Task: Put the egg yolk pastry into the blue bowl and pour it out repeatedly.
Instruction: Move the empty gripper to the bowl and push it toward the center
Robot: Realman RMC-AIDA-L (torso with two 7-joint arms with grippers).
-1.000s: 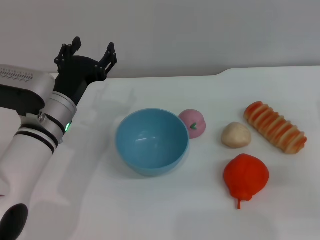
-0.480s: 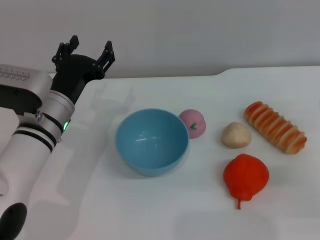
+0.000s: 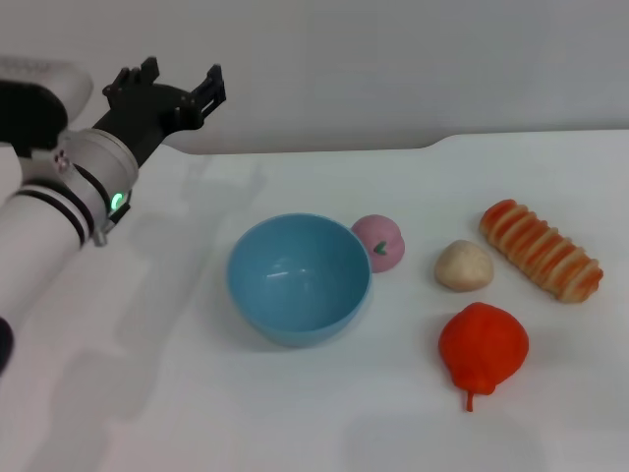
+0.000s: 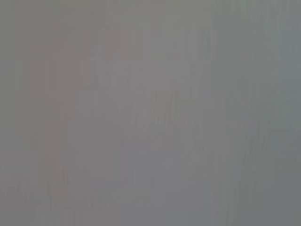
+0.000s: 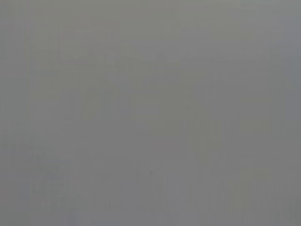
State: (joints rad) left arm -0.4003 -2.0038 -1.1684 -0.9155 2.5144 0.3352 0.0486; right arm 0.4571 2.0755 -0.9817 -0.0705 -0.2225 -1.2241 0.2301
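Egg yolk pastry [image 3: 464, 265] sits untouched on the table [image 3: 197, 413], blue bowl [image 3: 299, 278] empty, left gripper [image 3: 167, 87] raised far-left, fingers spread, holding nothing; nothing done.

One bowl [image 3: 299, 279], four food items

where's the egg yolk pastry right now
In the head view, the egg yolk pastry sits on the table's right side, between the pink ball and the ridged orange bread.
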